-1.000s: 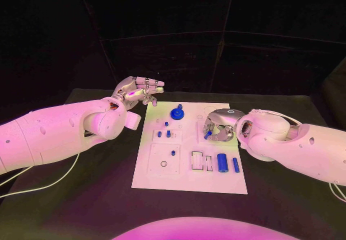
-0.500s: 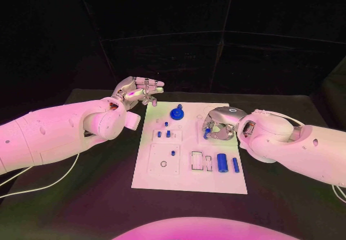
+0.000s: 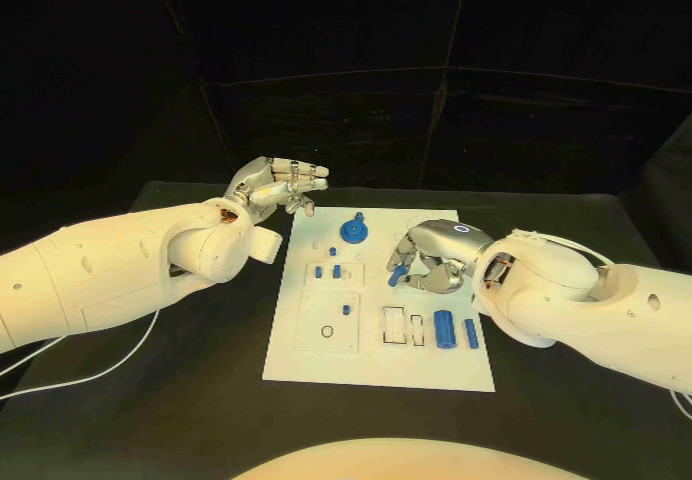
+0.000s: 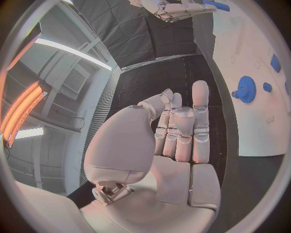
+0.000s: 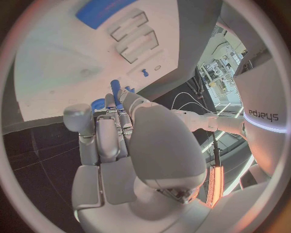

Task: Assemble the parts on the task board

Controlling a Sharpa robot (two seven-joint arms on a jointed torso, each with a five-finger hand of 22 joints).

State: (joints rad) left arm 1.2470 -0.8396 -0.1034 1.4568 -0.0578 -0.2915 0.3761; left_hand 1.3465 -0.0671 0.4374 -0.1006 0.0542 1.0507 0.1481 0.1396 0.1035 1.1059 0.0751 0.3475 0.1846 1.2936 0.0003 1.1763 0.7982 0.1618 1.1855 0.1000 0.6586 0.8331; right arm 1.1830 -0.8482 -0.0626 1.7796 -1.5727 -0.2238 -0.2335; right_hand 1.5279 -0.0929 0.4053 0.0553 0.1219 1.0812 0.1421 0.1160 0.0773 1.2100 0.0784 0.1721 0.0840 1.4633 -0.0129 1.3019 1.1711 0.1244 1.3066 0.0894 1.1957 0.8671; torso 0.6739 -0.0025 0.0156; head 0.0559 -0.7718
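Note:
The white task board (image 3: 378,360) lies in the middle of the black table. At its far end stands a blue gear (image 3: 353,230), with small blue pegs (image 3: 326,268) nearer the middle. Two blue cylinders (image 3: 456,328) lie by the near right edge. My right hand (image 3: 430,258) hovers over the board's right half and pinches a blue peg (image 3: 397,273), which also shows between its fingers (image 5: 115,90) in the right wrist view. My left hand (image 3: 274,185) hangs raised beyond the board's far left corner, fingers loosely bent, holding nothing. Its wrist view shows the gear (image 4: 245,89) and the right hand (image 4: 176,8).
Several rectangular recesses (image 3: 404,323) are cut into the board beside the cylinders, and a round hole (image 3: 327,328) sits in its left half. Black table (image 3: 173,400) surrounds the board on all sides. A white cable (image 3: 87,375) trails under my left arm.
My right hand has shifted left over the board, carrying the blue peg with it. My left hand's fingers have kept their bend; the arm stays put.

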